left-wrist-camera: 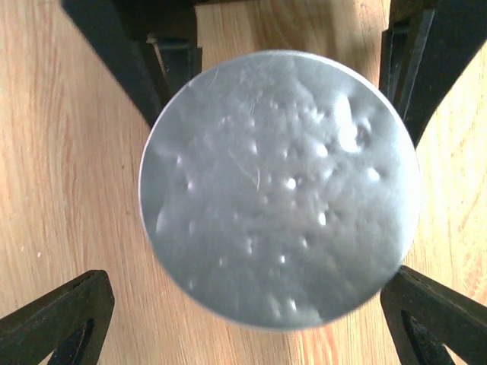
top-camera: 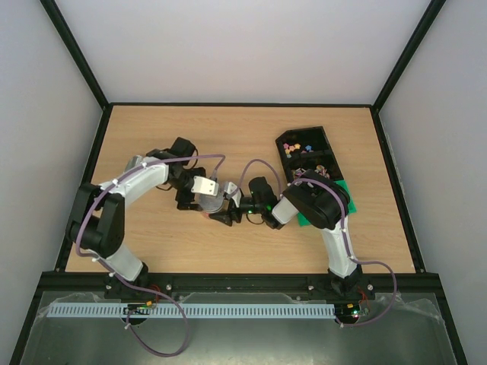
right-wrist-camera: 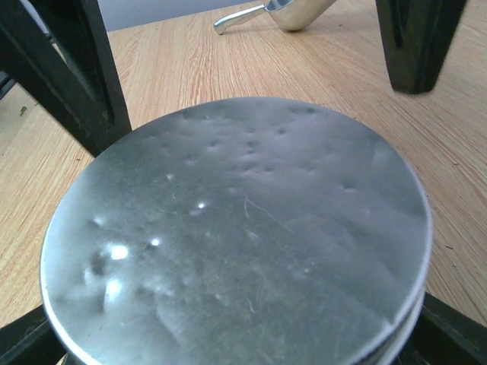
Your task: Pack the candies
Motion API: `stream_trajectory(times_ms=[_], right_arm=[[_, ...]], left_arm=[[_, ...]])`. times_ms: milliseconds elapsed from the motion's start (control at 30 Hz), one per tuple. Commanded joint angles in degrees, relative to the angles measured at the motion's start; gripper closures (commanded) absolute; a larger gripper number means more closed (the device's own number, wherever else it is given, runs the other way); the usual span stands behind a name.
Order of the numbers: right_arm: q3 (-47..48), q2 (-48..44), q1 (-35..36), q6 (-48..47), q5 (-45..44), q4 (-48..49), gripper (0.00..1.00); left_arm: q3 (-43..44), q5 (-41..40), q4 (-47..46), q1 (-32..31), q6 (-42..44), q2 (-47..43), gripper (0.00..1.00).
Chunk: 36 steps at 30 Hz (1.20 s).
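A round silver tin (top-camera: 211, 202) with a dented lid (left-wrist-camera: 278, 190) stands on the wooden table between both arms. My left gripper (left-wrist-camera: 251, 312) straddles it from one side, jaws open, with a gap showing beside its left finger (left-wrist-camera: 65, 319). My right gripper (right-wrist-camera: 243, 338) reaches in from the opposite side and is shut on the tin (right-wrist-camera: 236, 236), whose rim meets both lower fingers. The candies (top-camera: 293, 144), tiny bright pieces in mixed colours, lie in a black compartment tray (top-camera: 326, 138) at the back right. The tin's contents are hidden under the lid.
A metal scoop (right-wrist-camera: 281, 11) lies on the table beyond the tin. A green pad (top-camera: 340, 192) shows under the right arm beside the tray. The left arm's elbow (top-camera: 103, 220) stands near the table's left edge.
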<state>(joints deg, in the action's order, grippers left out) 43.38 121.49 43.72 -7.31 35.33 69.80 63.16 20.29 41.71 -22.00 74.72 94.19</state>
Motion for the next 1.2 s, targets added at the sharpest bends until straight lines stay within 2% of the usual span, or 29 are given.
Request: stream_trajectory(times_ms=[0, 100, 267, 400, 500, 600, 933, 1167], right_arm=[[-1.59, -1.41, 0.08, 0.05, 0.88, -0.48, 0.47], [-1.78, -1.01, 0.13, 1.46, -0.09, 0.36, 0.47], [-2.15, -0.56, 0.19, 3.05, -3.14, 2.5, 0.46], [-2.49, -0.58, 0.26, 3.28, -5.81, 3.35, 0.46], [-2.5, -0.43, 0.51, 3.35, -6.99, 3.28, 0.46], [-3.0, -0.28, 0.79, 3.27, -8.14, 3.71, 0.46], [-2.51, -0.19, 1.11, 3.75, -9.37, 3.78, 0.47], [-2.42, -0.19, 1.15, 3.7, -9.54, 3.6, 0.47]], left_arm=[[-3.41, 1.42, -1.06, 2.33, -0.95, -5.64, 0.01], [-6.78, 4.96, -1.84, 4.59, -7.27, -10.95, 0.01], [-10.81, 7.63, -11.67, 4.45, -33.57, -18.29, 0.01], [-13.45, 6.08, -18.34, 1.66, -49.72, -19.55, 0.01], [-13.68, 1.55, -20.79, -2.19, -56.76, -18.43, 0.01], [-13.95, -2.07, -21.59, -5.38, -59.05, -17.16, 0.01], [-15.33, -6.86, -24.0, -8.35, -61.79, -11.62, 0.01], [-15.8, -6.4, -23.98, -8.63, -59.58, -9.88, 0.06]])
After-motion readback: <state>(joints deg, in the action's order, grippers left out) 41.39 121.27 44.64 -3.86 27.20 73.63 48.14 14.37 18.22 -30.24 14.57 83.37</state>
